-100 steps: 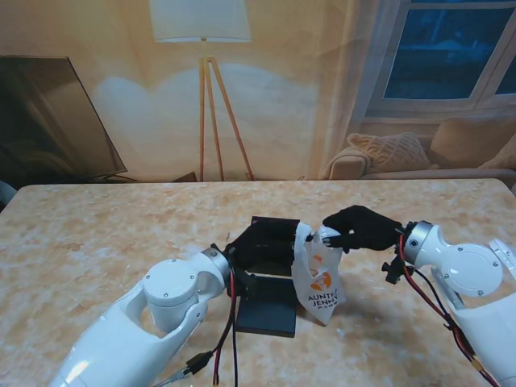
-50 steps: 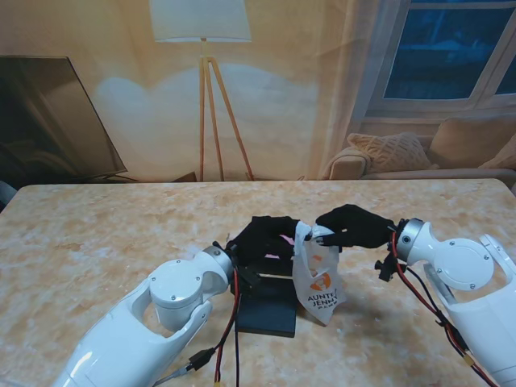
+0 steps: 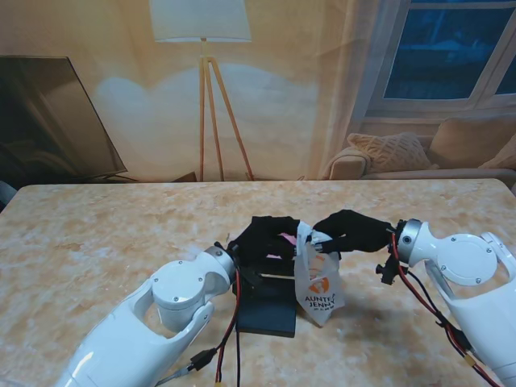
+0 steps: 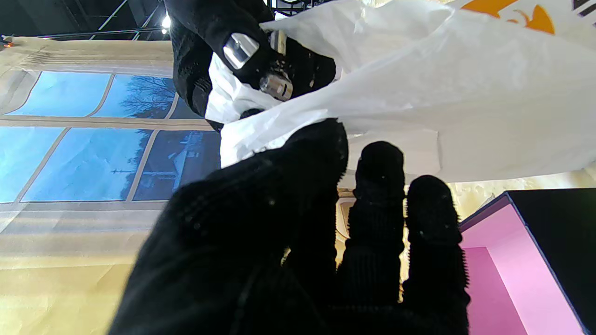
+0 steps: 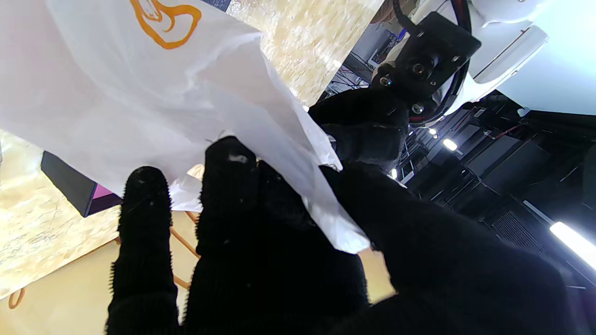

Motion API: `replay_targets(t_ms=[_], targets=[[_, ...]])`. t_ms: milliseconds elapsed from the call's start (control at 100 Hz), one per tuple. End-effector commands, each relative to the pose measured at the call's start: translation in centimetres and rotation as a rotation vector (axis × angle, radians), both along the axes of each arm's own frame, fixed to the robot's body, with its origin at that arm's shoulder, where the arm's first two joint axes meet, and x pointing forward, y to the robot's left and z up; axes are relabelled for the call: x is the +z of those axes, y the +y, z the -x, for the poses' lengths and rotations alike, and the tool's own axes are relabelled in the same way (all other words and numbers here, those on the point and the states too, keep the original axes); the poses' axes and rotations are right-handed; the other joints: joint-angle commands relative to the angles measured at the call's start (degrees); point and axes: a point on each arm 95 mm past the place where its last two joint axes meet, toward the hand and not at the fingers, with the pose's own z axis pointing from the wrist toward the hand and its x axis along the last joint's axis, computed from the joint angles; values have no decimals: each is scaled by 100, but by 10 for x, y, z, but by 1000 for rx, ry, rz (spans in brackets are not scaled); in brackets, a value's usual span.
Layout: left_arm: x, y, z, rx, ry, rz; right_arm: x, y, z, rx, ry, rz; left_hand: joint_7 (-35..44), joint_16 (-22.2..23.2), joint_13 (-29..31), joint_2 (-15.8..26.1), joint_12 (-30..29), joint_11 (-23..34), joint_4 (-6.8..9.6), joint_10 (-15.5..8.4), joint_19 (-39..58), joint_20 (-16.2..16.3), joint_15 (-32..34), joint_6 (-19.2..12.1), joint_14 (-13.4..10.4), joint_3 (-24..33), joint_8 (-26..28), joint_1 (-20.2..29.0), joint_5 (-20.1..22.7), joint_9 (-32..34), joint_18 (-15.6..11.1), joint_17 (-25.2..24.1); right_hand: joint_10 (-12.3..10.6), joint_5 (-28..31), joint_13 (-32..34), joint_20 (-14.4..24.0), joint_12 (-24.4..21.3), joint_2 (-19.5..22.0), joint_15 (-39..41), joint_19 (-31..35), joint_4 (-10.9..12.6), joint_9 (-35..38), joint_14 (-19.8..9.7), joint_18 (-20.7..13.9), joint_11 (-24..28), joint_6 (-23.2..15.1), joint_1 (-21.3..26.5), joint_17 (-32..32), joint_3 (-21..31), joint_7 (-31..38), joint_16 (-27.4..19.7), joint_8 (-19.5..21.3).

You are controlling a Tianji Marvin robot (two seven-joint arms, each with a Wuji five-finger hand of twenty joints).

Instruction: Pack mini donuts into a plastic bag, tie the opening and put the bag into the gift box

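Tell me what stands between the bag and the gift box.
Nothing solid but the left hand, which hovers over the open gift box beside the bag. The right hand holds the bag's top.

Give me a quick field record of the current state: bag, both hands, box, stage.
bag: white plastic bag with orange print, upright on the table, held at its top
right hand: right hand pinching the bag's top edge
left hand: left hand at the bag's top from the other side, fingers on the plastic in the left wrist view
gift box: gift box black with pink interior, open, beside the bag on the robot's left
donuts: not visible
stage: bag opening being handled; bag not yet in box
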Motion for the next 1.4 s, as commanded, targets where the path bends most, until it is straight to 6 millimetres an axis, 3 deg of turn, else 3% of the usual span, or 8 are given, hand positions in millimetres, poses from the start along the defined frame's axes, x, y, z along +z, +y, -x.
replay_targets(t_ms=[0,90,200,420,560,880,1080,1390], targets=[[3,-4,2,-17,-2,8,-5,2,2,13,15,17,66,21,46,-303,-85,70,-152,-198,-34,-87,-90,-260,-181,99,-74,-41,21,-141,-124,-51,-660,711,127,121,134,-5,160,132,470,190,-209,-19,268,-2305,1764,21,1810,1149,176,205],[2,-4,2,-12,-2,6,-5,2,1,23,34,10,69,13,28,-291,-233,23,-150,-211,-44,-93,-181,-265,-174,68,-42,20,33,-193,-130,-65,-668,736,129,125,146,-21,160,118,469,205,-207,2,282,-2311,1778,20,1830,1182,178,228],[2,-4,1,-6,-6,1,-5,1,2,27,49,-2,64,130,-67,-255,-1023,80,-133,-284,-122,-136,-448,-285,-160,12,32,29,35,-445,-162,-141,-652,778,147,135,164,-77,186,109,463,233,-194,7,315,-2294,1794,22,1882,1208,199,250],[2,-4,1,-7,1,6,-5,2,0,24,38,16,60,-274,49,-257,-1376,-146,-135,-352,-217,-198,-1070,-260,-89,42,12,-12,57,167,-101,-131,-658,782,142,149,159,-82,180,103,442,224,-193,-7,305,-2291,1788,27,1895,1207,197,264],[1,-5,2,-4,-4,2,-7,3,-2,23,69,4,82,-448,40,-243,-2047,-389,-149,-409,-254,-247,-1424,-272,-80,133,-13,-81,54,161,-75,-113,-633,797,152,157,165,-103,195,91,447,241,-164,9,321,-2269,1804,13,1920,1212,206,271],[1,-7,3,0,-8,2,-9,5,-3,53,121,5,150,-709,-311,-216,-2369,-466,-139,-744,-446,-365,-1633,-331,-131,377,43,-233,68,-55,-126,-237,-631,810,142,172,179,-96,198,70,435,232,-161,21,335,-2263,1810,-8,1936,1230,203,298],[-1,-8,4,-5,3,6,-12,7,-11,21,147,-20,157,-632,-227,-309,-2383,-400,-176,-696,-359,-319,-1529,-333,-134,373,53,-217,95,159,-143,-192,-678,806,69,176,158,-63,105,28,418,187,-151,50,259,-2268,1845,-95,1885,1229,177,314],[-2,-9,2,15,13,19,-14,9,-12,23,193,-40,107,-41,-77,-602,-2334,-319,-262,-725,-20,-149,-1119,-345,-250,404,47,-144,55,472,-367,-73,-818,776,-7,178,81,44,-42,-65,358,117,-116,129,-233,-2324,1893,-286,1747,1290,217,456]])
